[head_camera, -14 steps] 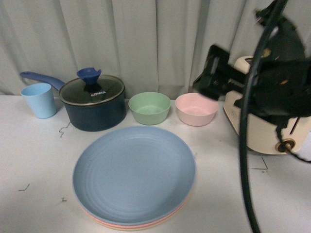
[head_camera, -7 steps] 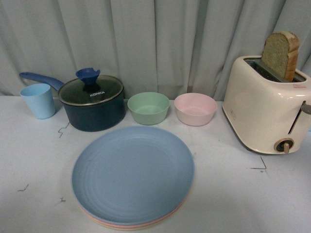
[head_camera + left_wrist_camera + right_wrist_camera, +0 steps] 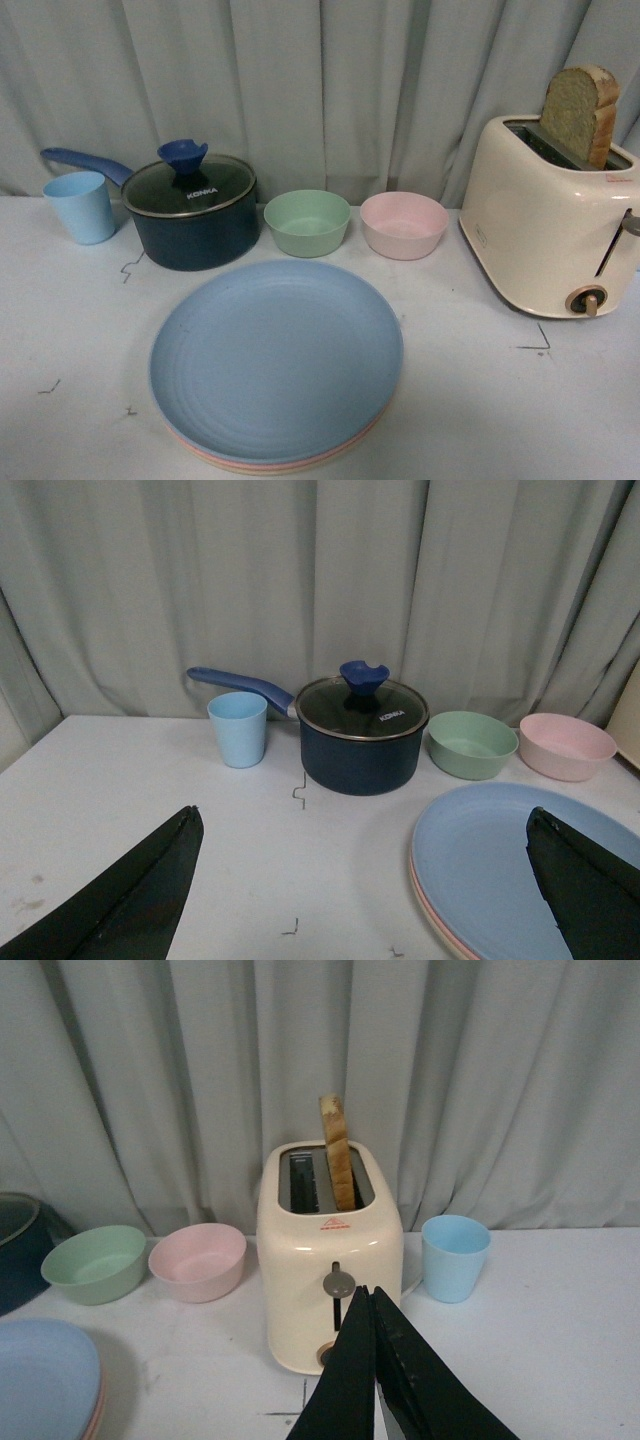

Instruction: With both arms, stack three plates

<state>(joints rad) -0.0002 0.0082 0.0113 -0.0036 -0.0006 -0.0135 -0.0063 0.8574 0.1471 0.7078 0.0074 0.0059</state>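
Observation:
Three plates lie stacked at the front middle of the table. The light blue plate (image 3: 275,358) is on top. Under it only thin rims show: the beige plate (image 3: 335,453) and the pink plate (image 3: 240,465) at the bottom. The stack also shows in the left wrist view (image 3: 500,870) and at the edge of the right wrist view (image 3: 40,1380). My left gripper (image 3: 365,825) is open and empty, above the table beside the stack, one finger (image 3: 590,885) over the plate's side. My right gripper (image 3: 371,1292) is shut and empty, facing the toaster. Neither arm shows in the front view.
A dark blue pot (image 3: 195,215) with glass lid, a light blue cup (image 3: 82,206), a green bowl (image 3: 307,222) and a pink bowl (image 3: 403,224) stand behind the stack. A cream toaster (image 3: 545,235) with bread stands right. Another blue cup (image 3: 455,1256) is beside it.
One second ago the right arm filled the upper right of the front view in front of the toaster. It has moved out of that view. The plates have not moved.

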